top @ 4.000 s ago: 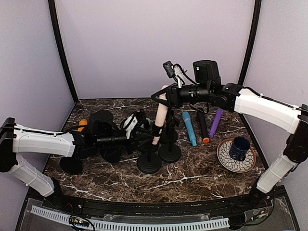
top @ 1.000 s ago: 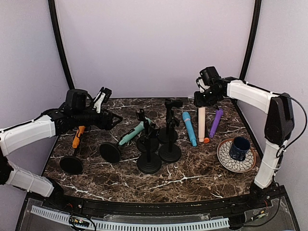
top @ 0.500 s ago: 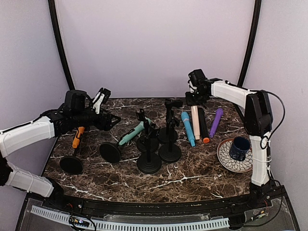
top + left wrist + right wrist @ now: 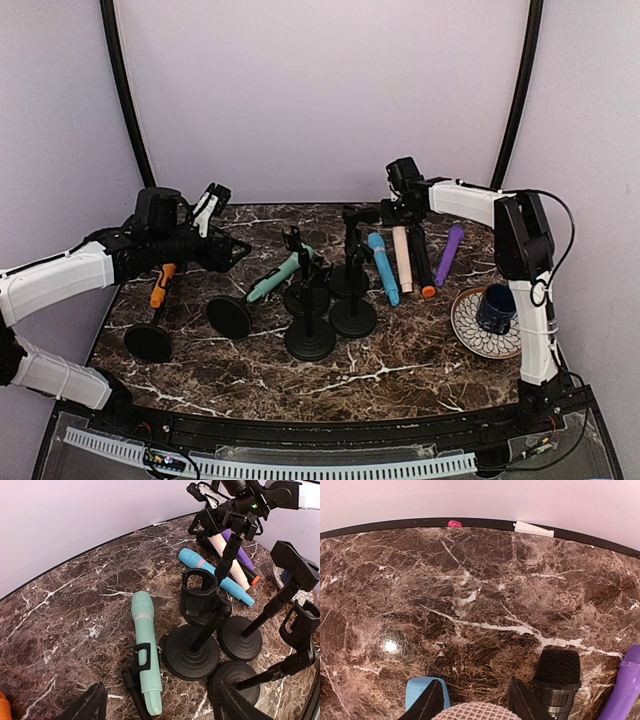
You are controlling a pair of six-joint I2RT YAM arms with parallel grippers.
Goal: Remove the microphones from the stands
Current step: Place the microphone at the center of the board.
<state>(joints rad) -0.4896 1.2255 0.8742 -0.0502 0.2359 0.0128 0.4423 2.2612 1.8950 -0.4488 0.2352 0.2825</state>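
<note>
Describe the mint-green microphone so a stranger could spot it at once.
On the marble table, find the cluster of black stands in the middle. The mint-green microphone lies slanted at that cluster's left side. It has a black clip around its handle; the blue microphone and the others to the right lie unclipped.

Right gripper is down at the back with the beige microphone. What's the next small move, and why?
Probably keep hold and lower the right gripper further: the beige microphone does not yet lie flat on the table between the blue microphone and the black microphone, its mesh head gripped in the jaws.
</note>
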